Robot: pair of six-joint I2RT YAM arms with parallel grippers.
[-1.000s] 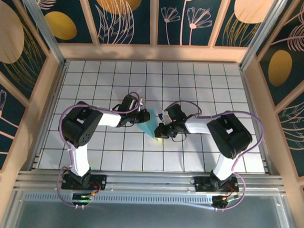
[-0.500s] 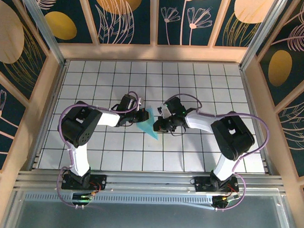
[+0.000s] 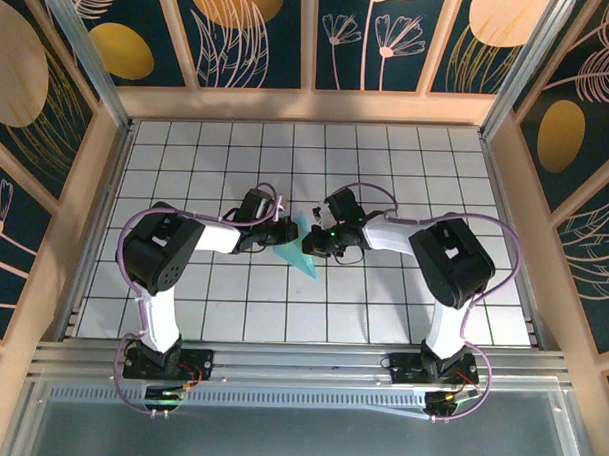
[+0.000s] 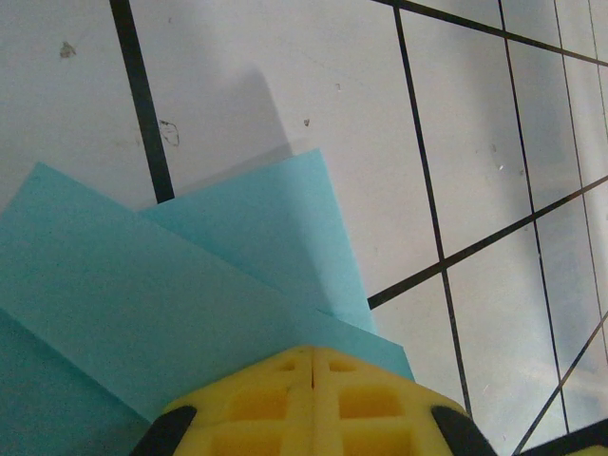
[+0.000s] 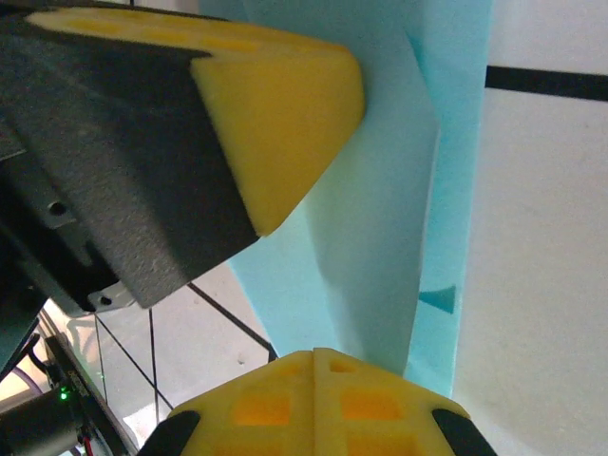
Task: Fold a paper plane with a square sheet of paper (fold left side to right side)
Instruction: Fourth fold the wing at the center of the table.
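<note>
Evidently partway: at the middle of the table (image 3: 402, 301), the paper (image 3: 302, 254) lies creased into a layered wedge, tip toward five o'clock; more folds likely remain. The left gripper (image 3: 282, 233) at its nine o'clock and the right gripper (image 3: 310, 244) at three rest on it, fingers closed.

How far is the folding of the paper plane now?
Done: the paper already has several folds, with flaps overlapping into a narrow pointed shape. In hand: the left claw and the right claw, both shut, meet at it from opposite sides and seem to press a crease flat. Left: it lies on the table, not yet a finished plane, so more folds probably remain.
</note>
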